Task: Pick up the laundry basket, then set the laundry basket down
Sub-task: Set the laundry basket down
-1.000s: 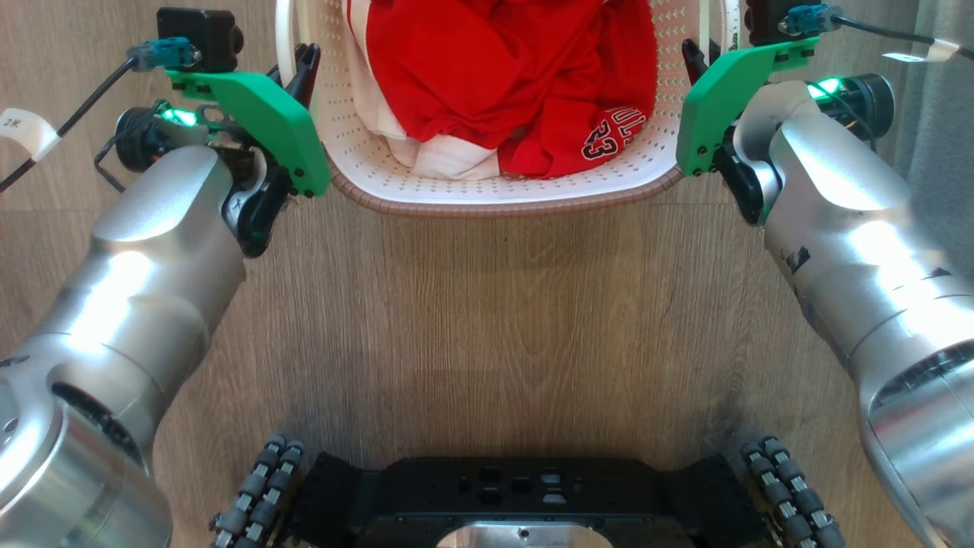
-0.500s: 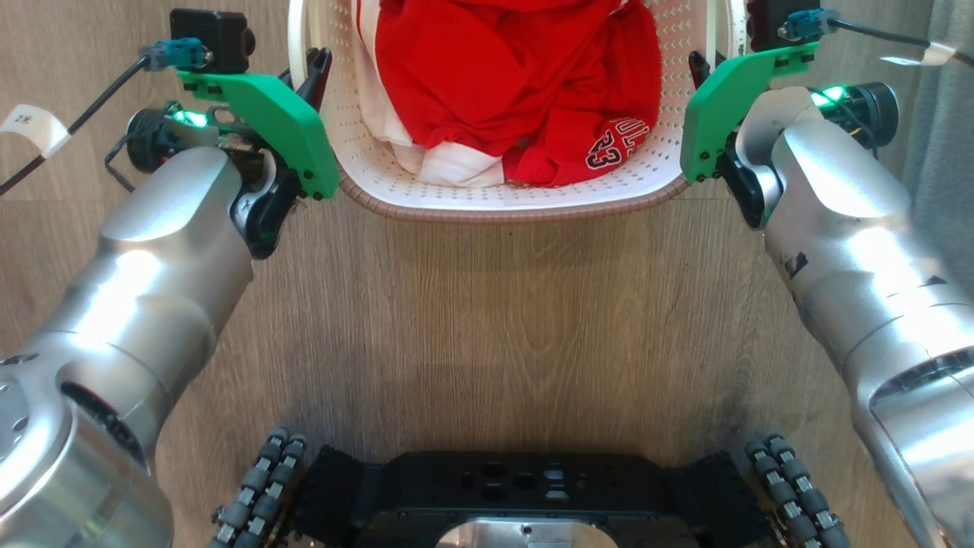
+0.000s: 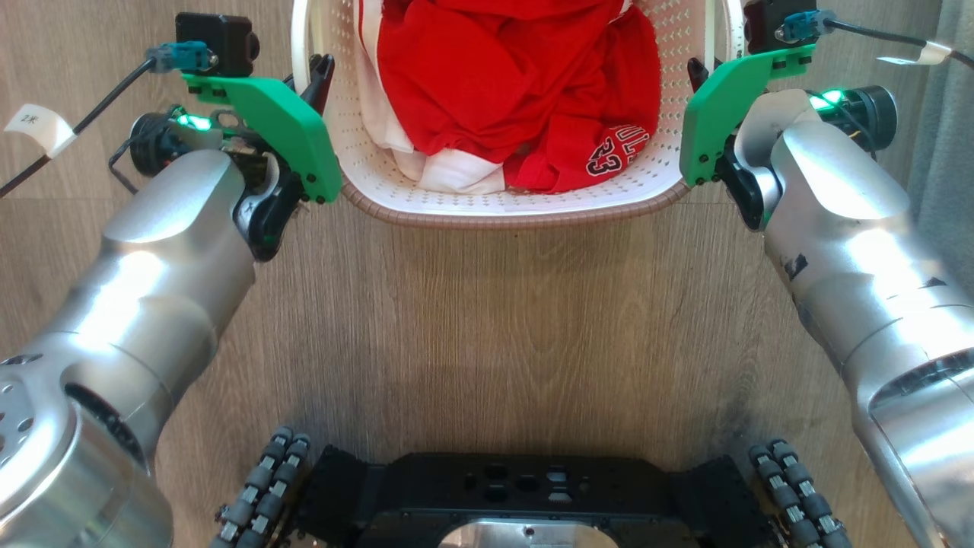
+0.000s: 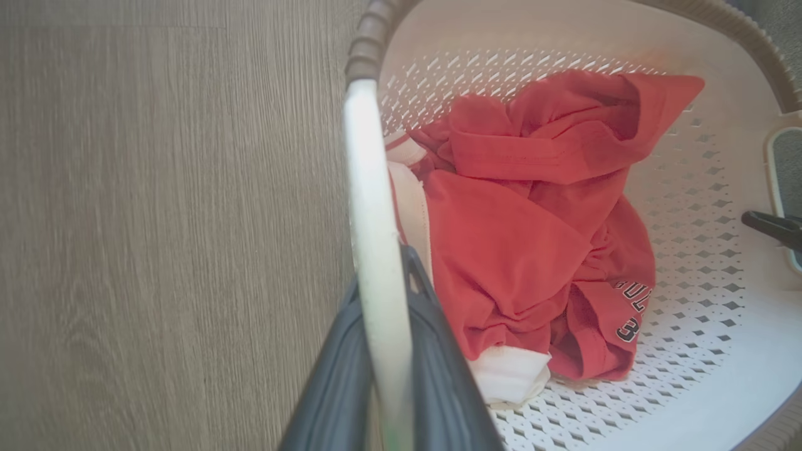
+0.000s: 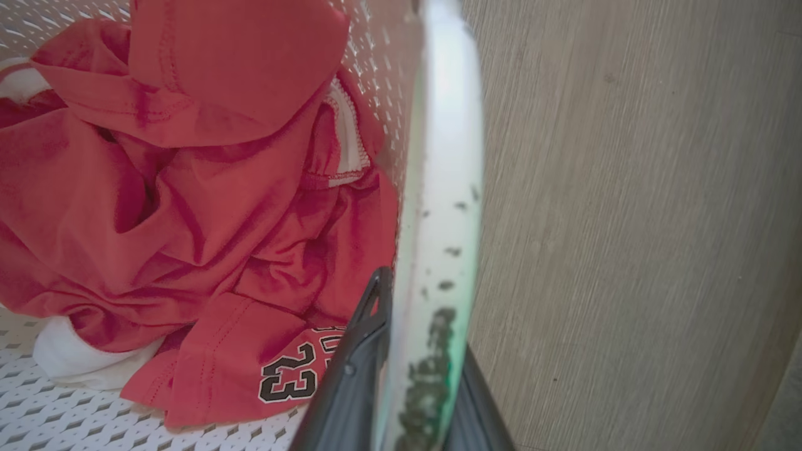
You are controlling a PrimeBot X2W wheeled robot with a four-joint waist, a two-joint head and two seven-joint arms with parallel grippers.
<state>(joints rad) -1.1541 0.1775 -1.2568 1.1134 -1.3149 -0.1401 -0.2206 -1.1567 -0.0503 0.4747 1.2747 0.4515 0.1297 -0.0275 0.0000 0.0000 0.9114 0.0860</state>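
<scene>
The laundry basket (image 3: 517,207) is white perforated plastic with a brown braided rim, at the top middle of the head view, holding red and white clothes (image 3: 517,84). My left gripper (image 3: 313,72) is shut on the basket's white left handle (image 4: 374,213); both dark fingers pinch the strap in the left wrist view. My right gripper (image 3: 696,72) is shut on the right handle (image 5: 442,219), which runs up between its fingers in the right wrist view. The basket's underside and its contact with the floor are hidden.
Wood-look floor (image 3: 487,327) spreads around and in front of the basket. My black wheeled base (image 3: 525,495) sits at the bottom of the head view. A grey fabric edge (image 3: 943,152) shows at the far right.
The basket and both grippers have shifted slightly downward in the head view, toward my base, still held by both handles.
</scene>
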